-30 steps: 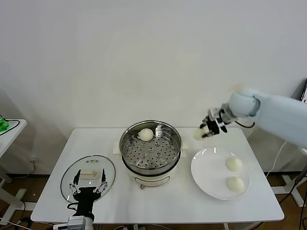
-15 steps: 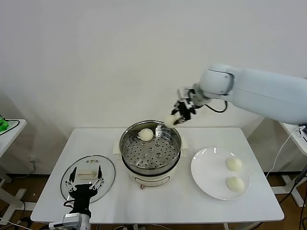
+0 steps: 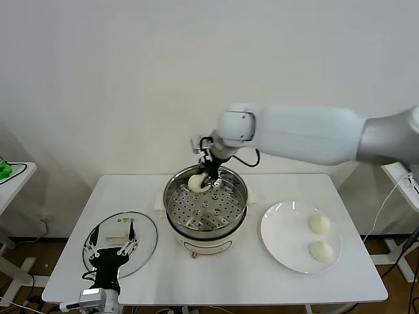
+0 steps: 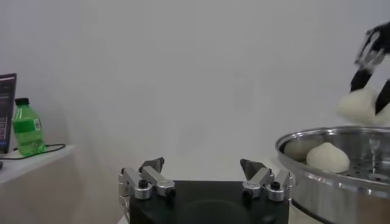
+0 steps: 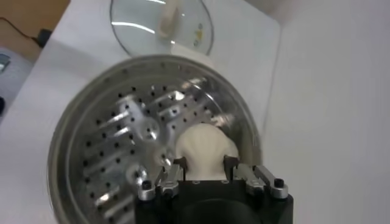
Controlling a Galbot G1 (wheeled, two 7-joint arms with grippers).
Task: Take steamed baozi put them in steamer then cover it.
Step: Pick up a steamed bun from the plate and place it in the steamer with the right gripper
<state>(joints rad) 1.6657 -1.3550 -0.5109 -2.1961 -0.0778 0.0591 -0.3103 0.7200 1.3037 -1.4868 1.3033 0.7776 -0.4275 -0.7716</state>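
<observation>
Your white bench [image 3: 216, 275] carries the steamer [image 3: 206, 226] at centre, a white plate [image 3: 281, 245] to its right with two baozi [image 3: 319, 224], and the glass lid [image 3: 147, 229] lying flat to its left. The right arm reaches across above the steamer's back rim (nothing blocks it). The right gripper [image 3: 208, 175], clamped on a baozi [image 5: 204, 149], has swung there from over the plate side a second ago. The left gripper [image 3: 112, 243] hovers by the lid, jaws wide, holding nothing.

The right arm reaches far across with its gripper [image 3: 204, 176] closed around a baozi, while the left gripper [image 3: 110, 245] waits low, fingers wide.
</observation>
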